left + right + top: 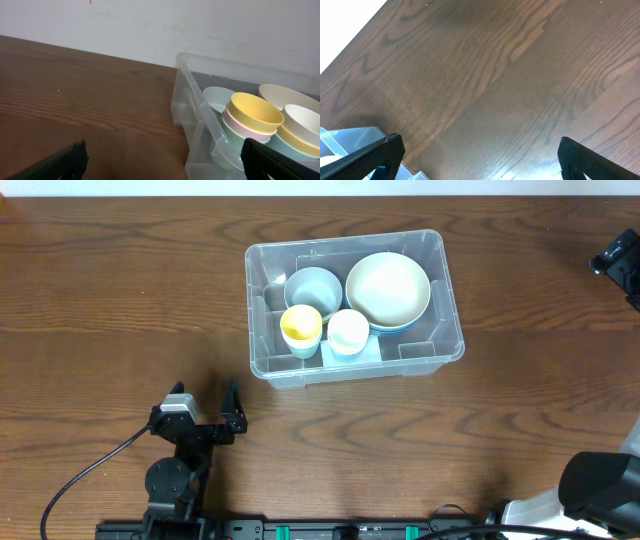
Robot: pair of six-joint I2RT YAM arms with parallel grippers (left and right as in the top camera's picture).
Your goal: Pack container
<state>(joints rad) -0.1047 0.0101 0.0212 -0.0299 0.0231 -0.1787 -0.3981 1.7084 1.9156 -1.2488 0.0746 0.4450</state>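
The container (452,310) is a clear plastic bin in the middle of the table. Inside it are a large cream bowl (388,288), a pale blue-grey bowl (313,288), a yellow cup (301,326) and a white cup (348,330). My left gripper (205,395) stands open near the front left, apart from the bin, with nothing between its fingers. Its wrist view shows the bin's rim (197,97) and the yellow cup (255,112) ahead, between its spread fingers (65,160). My right gripper (482,155) hangs open over bare wood, a container corner (350,137) at lower left.
The right arm (618,258) shows only at the far right edge of the overhead view. A black cable (90,475) runs from the left arm's wrist towards the front left. A white wall (150,30) backs the brown wooden table (120,300).
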